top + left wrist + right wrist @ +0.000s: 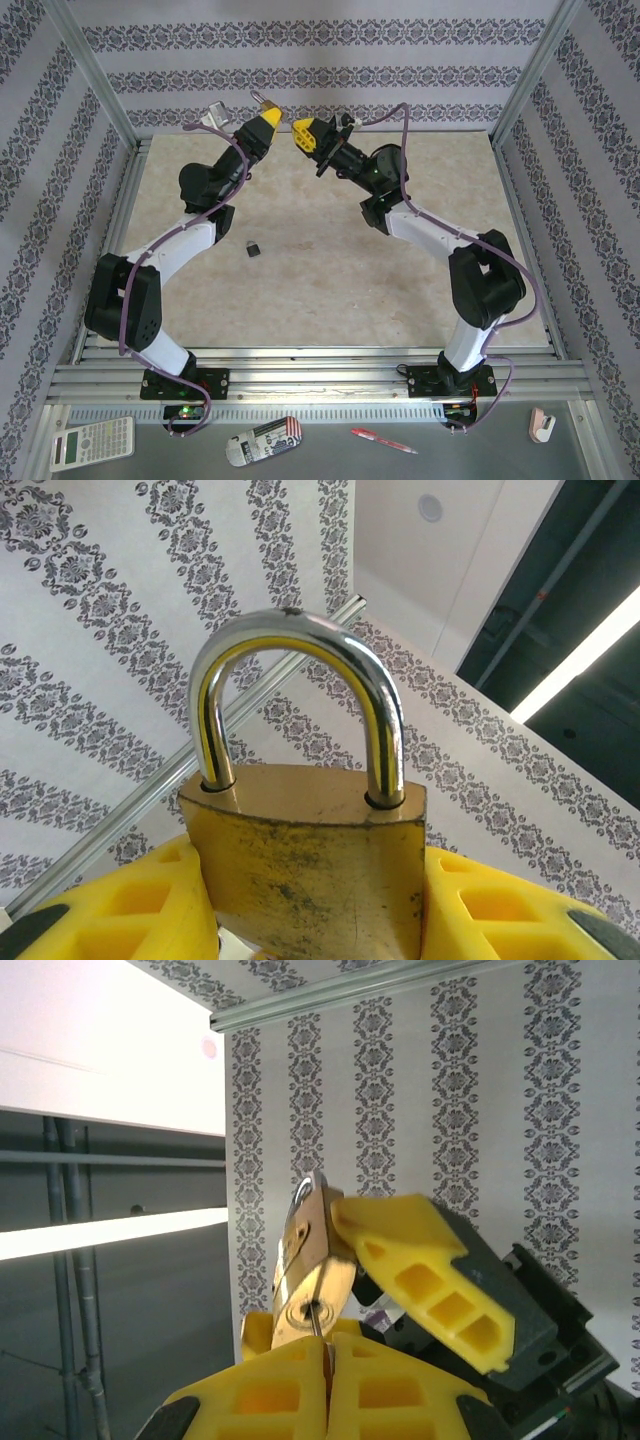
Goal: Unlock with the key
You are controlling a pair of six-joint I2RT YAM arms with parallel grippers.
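A: Counter (330,290)?
B: Wide and beige, bare across most of the middle. Boxed in by rails (320,372) at the edges and by papered wall (320,60) at the back.

A: Arms?
B: Left arm (190,235) and right arm (440,240) bent up and inward, raised well above the surface, meeting near the far edge. Plenty of open room beneath and in front of them; very little between the two tips.

A: Left gripper (263,121)?
B: Partly spread and clamped on the padlock (310,870), yellow fingers (130,910) pressed to its brass sides. Shackle (290,680) seated in both holes, pointing away from the wrist, free all round.

A: Right gripper (328,1370)?
B: Closed tight, pinching the key (318,1325) between the fingertips.

A: Block (254,248)?
B: Small and black, lying alone on the counter just beside the left arm, well apart from every rail.

A: And the key, exactly?
B: Thin grey blade sticking out of the closed tips, aimed at the keyhole (303,1311) in the padlock's bottom face. Tip right at the opening; inside or merely touching, cannot tell.
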